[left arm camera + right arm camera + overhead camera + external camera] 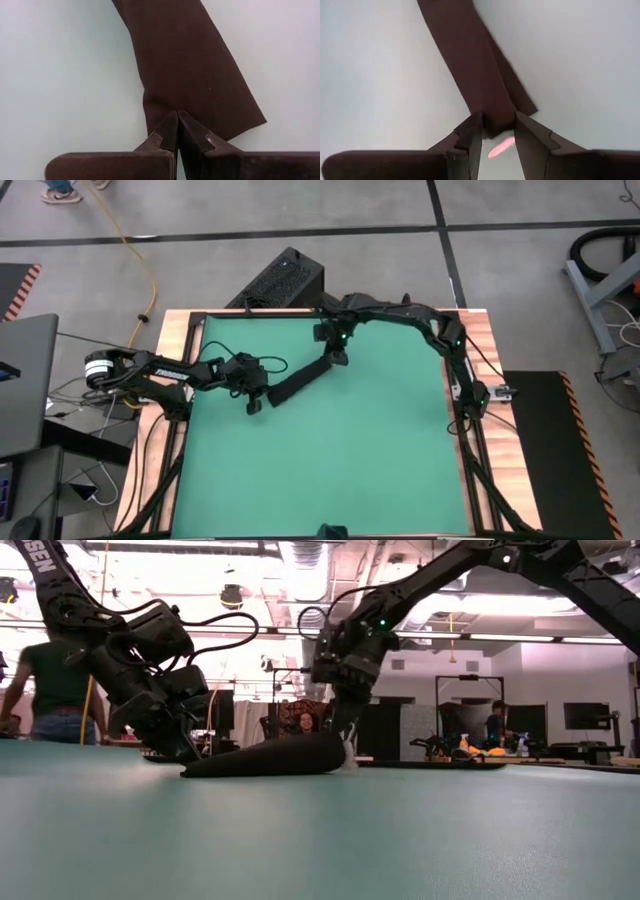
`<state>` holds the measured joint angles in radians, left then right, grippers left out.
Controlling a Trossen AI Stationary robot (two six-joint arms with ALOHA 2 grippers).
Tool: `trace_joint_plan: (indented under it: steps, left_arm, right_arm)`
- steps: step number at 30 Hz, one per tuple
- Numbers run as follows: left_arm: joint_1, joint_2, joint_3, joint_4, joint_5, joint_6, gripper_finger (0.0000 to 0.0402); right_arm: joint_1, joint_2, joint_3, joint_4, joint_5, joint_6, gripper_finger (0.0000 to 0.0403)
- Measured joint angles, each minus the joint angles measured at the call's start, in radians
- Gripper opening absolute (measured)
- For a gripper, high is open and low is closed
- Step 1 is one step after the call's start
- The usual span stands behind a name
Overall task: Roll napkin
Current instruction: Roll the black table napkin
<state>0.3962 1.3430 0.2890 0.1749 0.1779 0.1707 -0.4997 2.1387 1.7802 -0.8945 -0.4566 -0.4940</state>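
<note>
The black napkin lies as a narrow folded strip on the green mat, slanting from the centre-left up toward the far middle. In the low view the napkin rests along the mat, thicker at its right end, where a small white tag shows. My left gripper is shut at the strip's near-left end. My right gripper is closing on the strip's far-right end. My left gripper has its shut fingertips on the napkin's near-left end, just inside the end edge, slanting down from the table's left. That end lies flat on the mat. Whether a layer is caught between the tips, I cannot tell. My right gripper has the napkin's far-right end between its two fingers, which stand on the strip's two long sides. The fingers come from above, pointing down, in line with the strip. Several layers show there. The end sits at the mat, a little bunched.
A rigid black box with vent slots stands beyond the table's far edge. A wooden frame borders the mat. The mat's near half is bare. People show in the room behind.
</note>
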Motion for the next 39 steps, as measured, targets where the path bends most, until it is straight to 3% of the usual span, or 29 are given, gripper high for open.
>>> trace_joint_plan:
  steps: [8,13,16,31,39]
  left_arm:
    - [0.000,0.000,0.000,-0.001,-0.002,-0.003,0.0000]
    - [0.000,0.000,0.000,-0.001,-0.004,-0.022,0.0000]
    - [0.000,0.000,0.000,0.000,-0.005,-0.021,0.0000]
    - [0.000,0.001,-0.001,-0.003,-0.006,-0.023,0.0000]
    - [0.000,0.001,-0.001,-0.003,-0.004,-0.027,0.0000]
  right_arm:
    - [-0.019,-0.042,0.000,0.020,-0.088,-0.001,0.0110]
    - [-0.004,-0.042,-0.017,0.026,-0.224,-0.038,0.0041]
    - [0.016,-0.041,-0.051,0.062,-0.226,-0.056,0.0011]
    - [0.031,-0.040,-0.199,0.346,-0.222,0.001,0.0006]
    - [0.031,-0.038,-0.278,0.492,-0.110,0.116,0.0006]
